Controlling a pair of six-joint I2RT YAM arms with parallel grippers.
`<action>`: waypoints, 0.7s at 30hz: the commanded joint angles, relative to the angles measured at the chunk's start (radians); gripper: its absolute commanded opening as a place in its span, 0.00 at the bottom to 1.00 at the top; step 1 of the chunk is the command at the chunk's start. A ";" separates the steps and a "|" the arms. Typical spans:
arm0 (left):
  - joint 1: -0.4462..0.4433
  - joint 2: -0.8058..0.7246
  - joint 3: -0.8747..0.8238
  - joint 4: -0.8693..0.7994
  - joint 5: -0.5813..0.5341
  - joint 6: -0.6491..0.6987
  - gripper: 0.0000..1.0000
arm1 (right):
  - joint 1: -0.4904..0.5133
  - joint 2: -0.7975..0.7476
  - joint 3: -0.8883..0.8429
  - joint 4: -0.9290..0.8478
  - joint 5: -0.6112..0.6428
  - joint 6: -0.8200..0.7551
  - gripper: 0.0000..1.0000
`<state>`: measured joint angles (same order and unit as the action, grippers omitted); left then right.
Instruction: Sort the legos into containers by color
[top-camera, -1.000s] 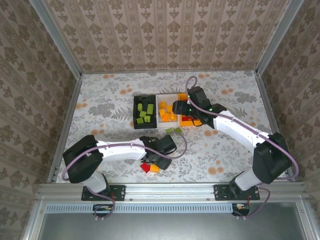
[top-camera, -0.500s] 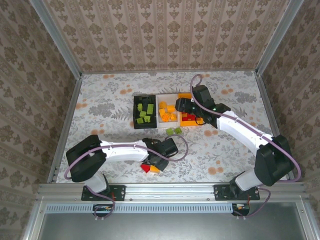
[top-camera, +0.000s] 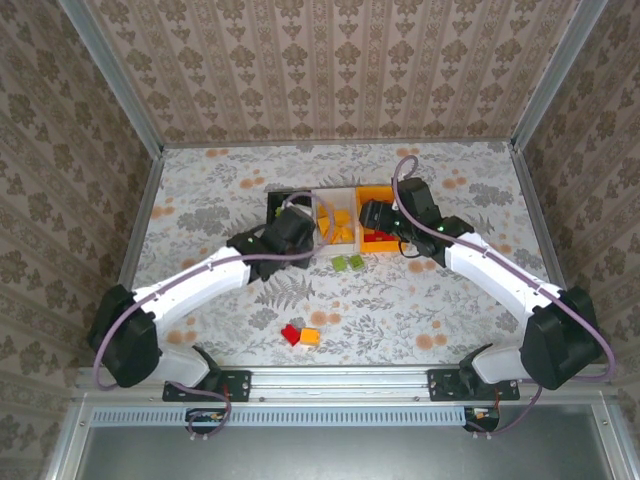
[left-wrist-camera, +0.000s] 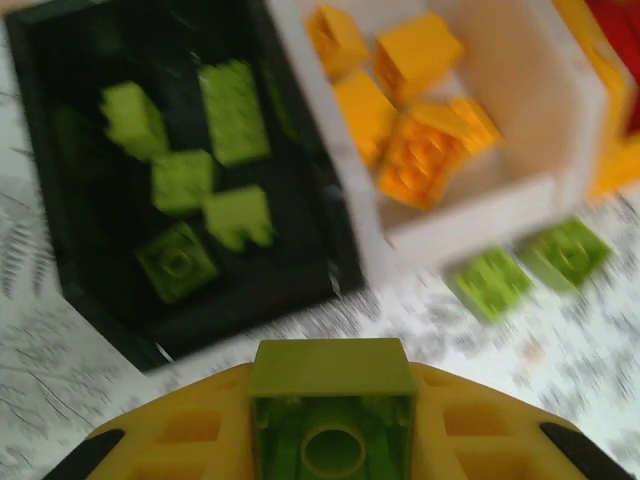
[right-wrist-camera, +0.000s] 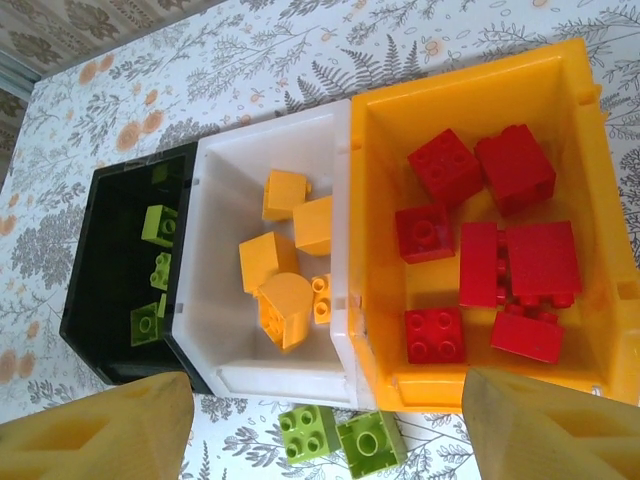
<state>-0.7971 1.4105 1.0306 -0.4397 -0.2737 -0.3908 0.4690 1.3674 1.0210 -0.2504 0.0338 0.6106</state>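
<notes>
Legos (right-wrist-camera: 440, 170) lie in three bins in a row: green in the black bin (right-wrist-camera: 85, 300), orange in the white bin (right-wrist-camera: 225, 300), red in the orange-yellow bin (right-wrist-camera: 470, 90). The left gripper (left-wrist-camera: 332, 420), by the black bin, is clenched on a green brick (left-wrist-camera: 330, 370). The right gripper (right-wrist-camera: 325, 430) hangs open above the bins. Two loose green bricks (right-wrist-camera: 340, 435) lie just in front of the white bin.

- My left arm (top-camera: 200, 285) reaches toward one o'clock, and my left gripper (top-camera: 292, 226) is clamped on a lime green lego (left-wrist-camera: 331, 400).
- My right arm (top-camera: 490, 265) bends toward eleven o'clock, and my right gripper (top-camera: 366, 215) hangs with its jaws spread wide.
</notes>
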 joint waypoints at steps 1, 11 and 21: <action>0.077 0.096 0.062 0.097 -0.043 0.055 0.24 | -0.004 -0.027 -0.026 -0.018 0.018 0.016 0.72; 0.204 0.368 0.263 0.106 -0.003 0.049 0.28 | 0.002 -0.062 -0.076 -0.034 -0.015 0.011 0.72; 0.188 0.287 0.282 0.104 0.046 0.029 0.77 | 0.067 -0.080 -0.137 -0.061 -0.083 -0.049 0.73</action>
<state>-0.5972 1.7824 1.3159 -0.3359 -0.2504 -0.3519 0.5083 1.3060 0.9047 -0.2771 -0.0105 0.5972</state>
